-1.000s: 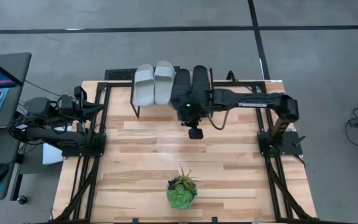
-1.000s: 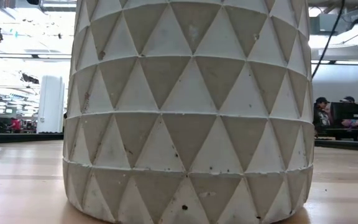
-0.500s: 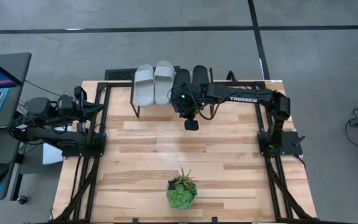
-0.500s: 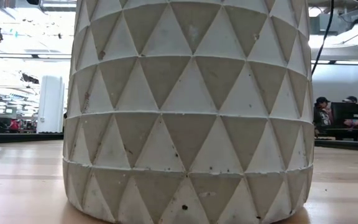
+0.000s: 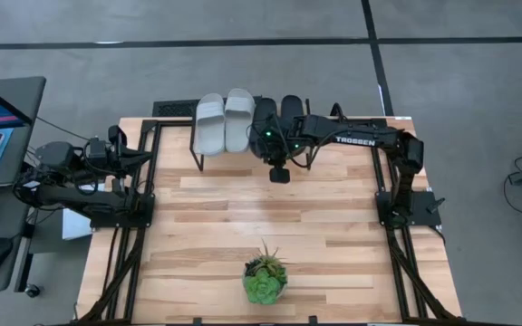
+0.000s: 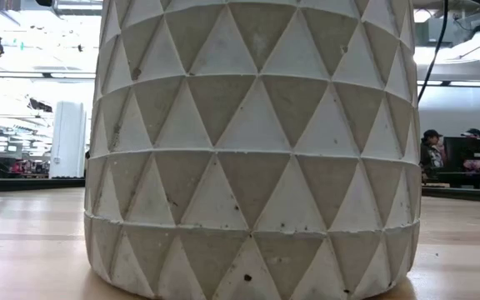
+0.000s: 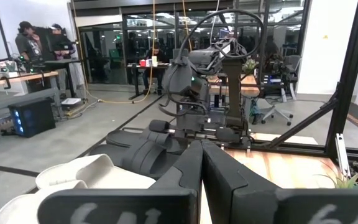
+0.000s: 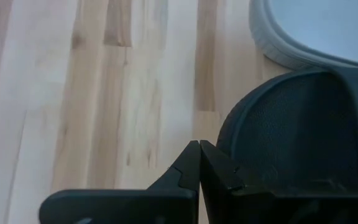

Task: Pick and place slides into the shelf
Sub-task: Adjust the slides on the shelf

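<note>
Four slides lie side by side on the shelf (image 5: 197, 156) at the table's far edge. Two are light grey (image 5: 225, 120) and two are black (image 5: 279, 116). My right gripper (image 5: 279, 174) is shut and slants down just in front of the near end of the left black slide (image 8: 291, 137). Its fingertips (image 8: 199, 149) are over bare wood, and a grey slide (image 8: 316, 31) lies beyond. My left gripper (image 7: 201, 149) is shut and waits level at the table's left side (image 5: 143, 156), looking across at the slides (image 7: 148, 146).
A green potted plant (image 5: 265, 279) stands near the table's front edge, and its patterned pot (image 6: 257, 150) fills the low view. The wooden table between the plant and the shelf (image 5: 270, 217) is bare. People stand in the room beyond.
My right gripper has moved toward the table's far edge and slightly left, sinking a little, and has come up to the near end of the black slides. It stays shut. The slides have not moved.
</note>
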